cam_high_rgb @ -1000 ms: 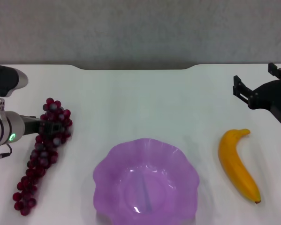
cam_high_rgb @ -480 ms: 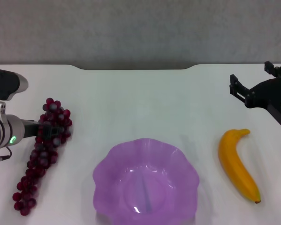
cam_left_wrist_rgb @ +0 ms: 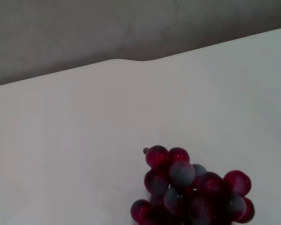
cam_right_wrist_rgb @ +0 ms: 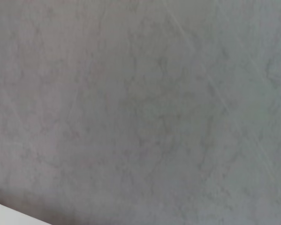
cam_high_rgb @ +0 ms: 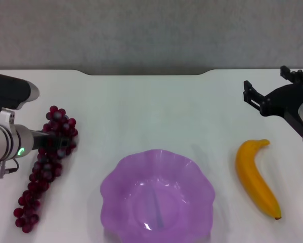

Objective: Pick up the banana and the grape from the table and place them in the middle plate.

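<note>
The grape bunch lies on the white table at the left, running toward the front edge. My left gripper comes in from the left and sits in the bunch's upper part; the left wrist view shows that end of the grape close up. The banana lies at the right, dark tip toward the front. My right gripper hangs open behind the banana, apart from it and holding nothing. The purple middle plate stands at the front centre with nothing in it.
A grey wall rises behind the table and fills the right wrist view. The table's far edge has a shallow notch. Bare white tabletop lies between the plate and each fruit.
My right gripper has drifted left and slightly up, away from the banana's side of the frame edge. The left arm has shifted a little at the grape; the bunch, banana and plate have not moved.
</note>
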